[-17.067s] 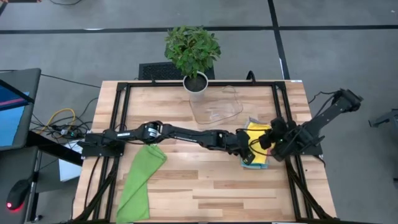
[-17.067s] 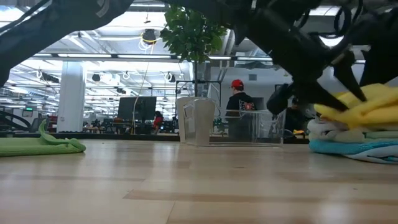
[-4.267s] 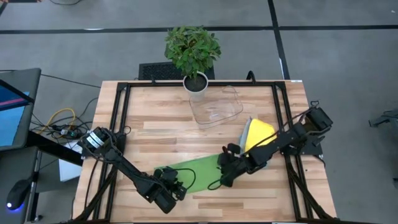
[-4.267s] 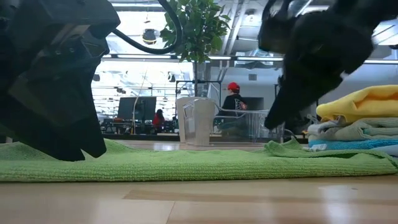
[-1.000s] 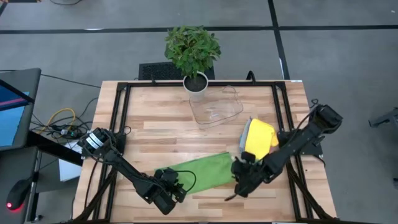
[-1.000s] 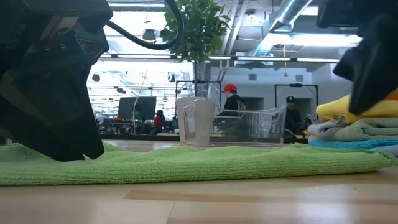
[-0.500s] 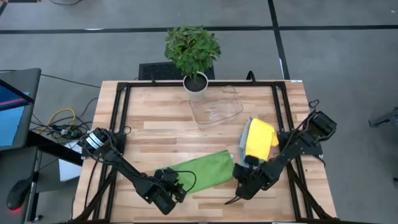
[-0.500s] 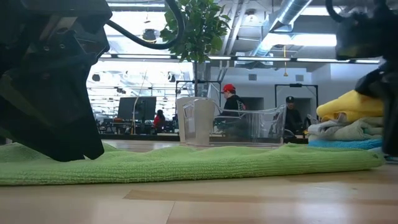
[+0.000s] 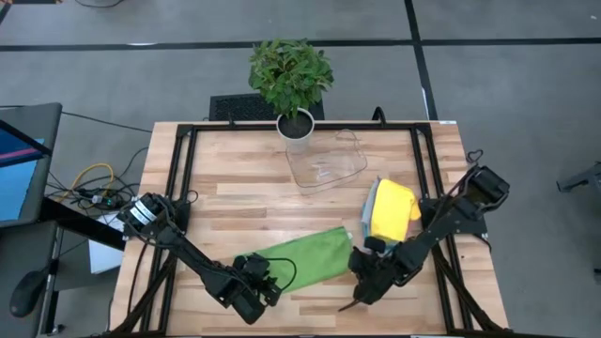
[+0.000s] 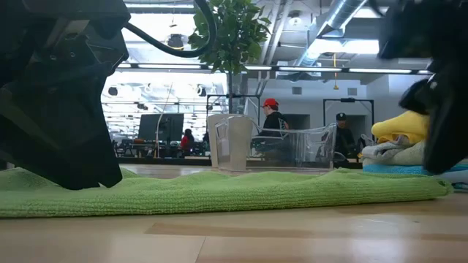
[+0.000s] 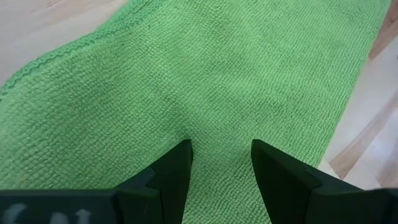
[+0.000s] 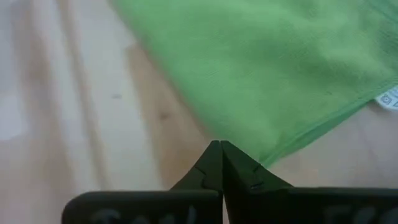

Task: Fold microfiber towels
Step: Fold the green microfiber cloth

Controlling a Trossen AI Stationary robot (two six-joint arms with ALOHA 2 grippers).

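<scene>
A green microfiber towel (image 9: pixel 300 255) lies flat as a long folded strip across the near middle of the table. My left gripper (image 11: pixel 221 149) stands open at its left end, fingertips down on the cloth. My right gripper (image 12: pixel 221 144) is shut, its tips at the towel's near right corner (image 12: pixel 264 163), a short way from the white label (image 12: pixel 388 99). At the right, a stack of folded towels with a yellow one on top (image 9: pixel 392 207) rests on the table. My left gripper has both spread fingertips (image 11: pixel 177 155) set down on the top face of the towel's left end (image 11: pixel 217 124), coming from above at a slant. The cloth lies flat on the table between them, with only a faint crease. My right gripper's shut tips are at the towel's corner; whether they touch or pinch it I cannot tell.
A clear plastic tray (image 9: pixel 324 161) and a potted plant (image 9: pixel 291 80) stand at the far middle. The towel stack (image 10: pixel 402 139) sits just beyond my right gripper (image 9: pixel 360 282). Bare wood lies along the near edge and at the far left. People show in the room behind.
My right gripper has come down toward the right end of the green towel. The towel and my left gripper have moved too.
</scene>
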